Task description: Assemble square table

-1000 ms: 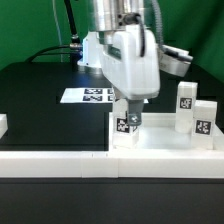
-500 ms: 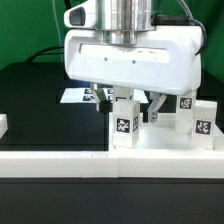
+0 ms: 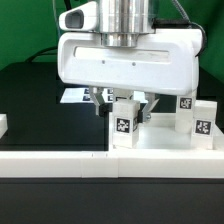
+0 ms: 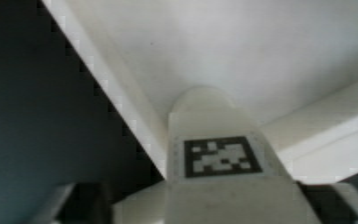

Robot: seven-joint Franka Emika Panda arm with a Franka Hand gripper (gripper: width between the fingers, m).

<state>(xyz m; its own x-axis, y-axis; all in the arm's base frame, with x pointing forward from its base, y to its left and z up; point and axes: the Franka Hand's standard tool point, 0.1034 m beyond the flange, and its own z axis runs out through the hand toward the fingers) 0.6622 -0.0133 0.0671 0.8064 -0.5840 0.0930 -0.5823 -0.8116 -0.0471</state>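
Short white plastic leg (image 4: 208, 150), black-and-white marker tag facing camera; white raised-rim square tabletop (image 4: 247, 50) behind; black table surface (image 4: 51, 120) beside.

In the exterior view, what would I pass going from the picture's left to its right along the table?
Small white block at the edge → marker board → tagged leg under the gripper → tagged leg → tagged leg furthest right.

A lab: marker board (image 3: 78, 95) on black table (image 3: 35, 110).
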